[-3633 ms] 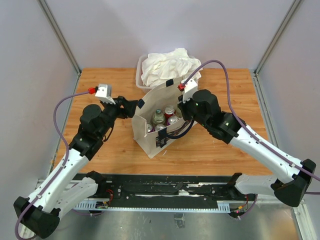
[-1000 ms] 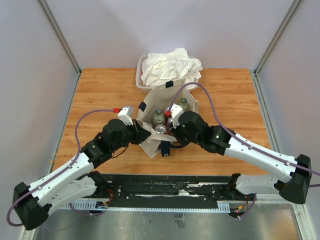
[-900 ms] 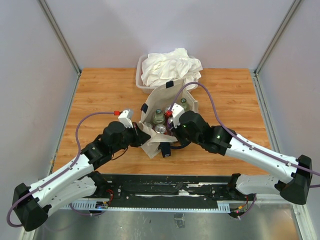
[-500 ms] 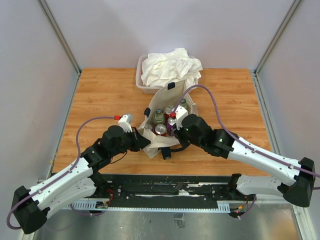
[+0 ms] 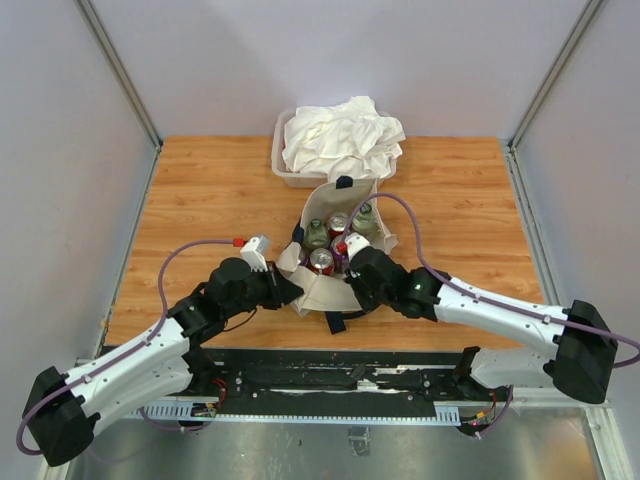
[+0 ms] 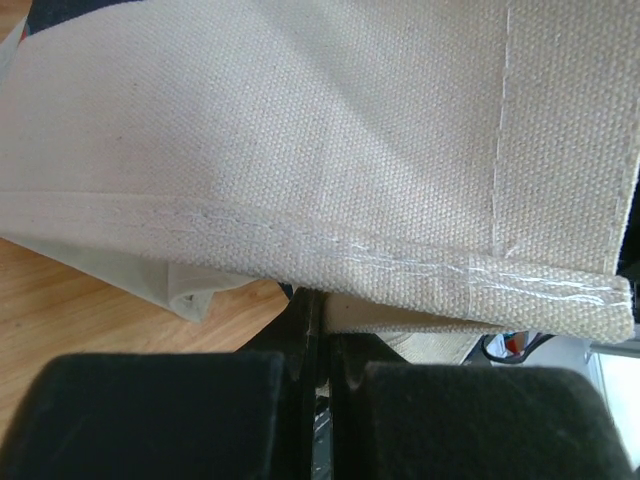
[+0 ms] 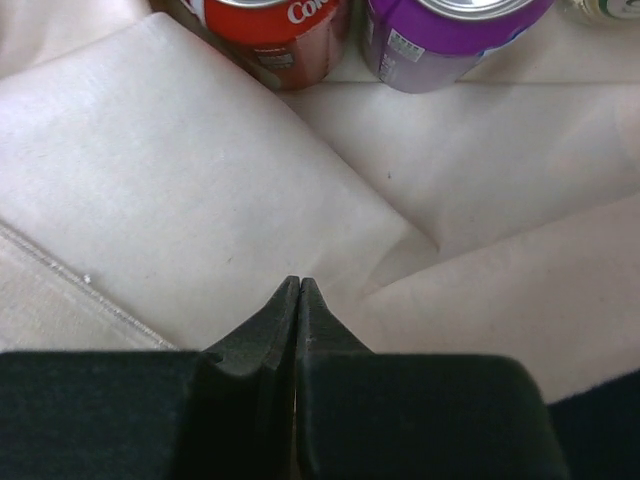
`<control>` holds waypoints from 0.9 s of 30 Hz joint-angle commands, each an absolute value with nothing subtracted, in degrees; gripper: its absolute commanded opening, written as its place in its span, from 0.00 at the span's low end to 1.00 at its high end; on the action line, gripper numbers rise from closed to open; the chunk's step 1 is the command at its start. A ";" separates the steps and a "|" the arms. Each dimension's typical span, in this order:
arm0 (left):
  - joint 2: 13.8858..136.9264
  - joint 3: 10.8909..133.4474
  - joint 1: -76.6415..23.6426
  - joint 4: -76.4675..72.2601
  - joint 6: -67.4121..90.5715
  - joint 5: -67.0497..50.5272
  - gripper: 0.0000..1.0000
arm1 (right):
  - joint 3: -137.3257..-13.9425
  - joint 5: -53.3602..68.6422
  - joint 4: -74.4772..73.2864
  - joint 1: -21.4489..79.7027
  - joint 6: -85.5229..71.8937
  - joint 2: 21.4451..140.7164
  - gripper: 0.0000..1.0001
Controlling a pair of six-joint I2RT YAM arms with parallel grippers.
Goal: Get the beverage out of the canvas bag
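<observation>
The beige canvas bag (image 5: 318, 292) stands open in the middle of the table. Inside it are beverages: red cans (image 5: 322, 260), a purple can (image 5: 340, 254) and green-capped bottles (image 5: 316, 235). My left gripper (image 5: 289, 285) is at the bag's left rim. In the left wrist view it (image 6: 322, 305) is shut on a fold of the canvas bag (image 6: 300, 150). My right gripper (image 5: 351, 268) reaches inside the bag mouth. In the right wrist view it (image 7: 300, 282) is shut, its tips resting on the bag's inner cloth (image 7: 200, 190). A red can (image 7: 265, 30) and the purple can (image 7: 450, 30) stand just beyond.
A translucent tub (image 5: 277, 165) heaped with white cloth (image 5: 340, 135) stands right behind the bag. A dark strap (image 5: 335, 322) hangs over the bag's near side. The wooden table (image 5: 200, 200) ends at grey walls on the left, right and back.
Both grippers have drawn toward the near edge and lower. The bag's near side has slumped and spread with them, showing the cans more fully. The right gripper has moved from the bag's right rim toward its near side.
</observation>
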State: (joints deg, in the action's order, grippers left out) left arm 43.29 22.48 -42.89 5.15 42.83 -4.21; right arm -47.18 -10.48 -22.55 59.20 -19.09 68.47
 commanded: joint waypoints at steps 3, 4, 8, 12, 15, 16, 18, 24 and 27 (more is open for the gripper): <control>44.54 19.59 -42.86 15.59 39.70 -2.12 0.01 | -48.10 -12.11 -28.98 57.33 -20.09 71.51 0.02; 44.56 19.55 -42.85 15.37 39.50 -2.20 0.00 | -49.05 -12.91 -28.85 57.31 -19.86 71.58 0.04; 45.52 19.53 -42.82 14.78 39.03 -2.83 0.00 | -54.70 -17.83 -28.32 56.94 -19.21 72.27 0.28; 46.05 19.37 -42.81 14.38 38.77 -3.12 0.00 | -60.77 -23.55 -27.61 56.04 -20.08 72.98 0.56; 46.41 19.33 -42.83 14.03 38.57 -3.24 0.00 | -64.01 -25.12 -26.10 54.15 -20.99 73.62 0.72; 46.47 19.19 -42.87 13.88 38.51 -3.25 0.00 | -64.79 -25.13 -25.32 53.43 -21.27 73.96 0.74; 46.85 19.11 -42.88 13.36 38.44 -3.33 0.01 | -65.71 -25.06 -23.73 52.37 -21.88 74.88 0.78; 48.55 19.39 -42.84 11.76 37.83 -3.91 0.00 | -67.64 -25.05 -23.44 50.92 -24.69 79.44 0.76; 48.97 19.59 -42.87 11.69 37.54 -4.03 0.00 | -67.57 -22.91 -22.51 49.94 -26.22 81.81 0.75</control>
State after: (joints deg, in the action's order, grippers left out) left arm 47.07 21.78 -42.89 3.42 39.24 -4.23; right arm -66.52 -23.00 -22.98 51.55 -22.87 79.29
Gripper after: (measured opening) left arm 0.035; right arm 0.757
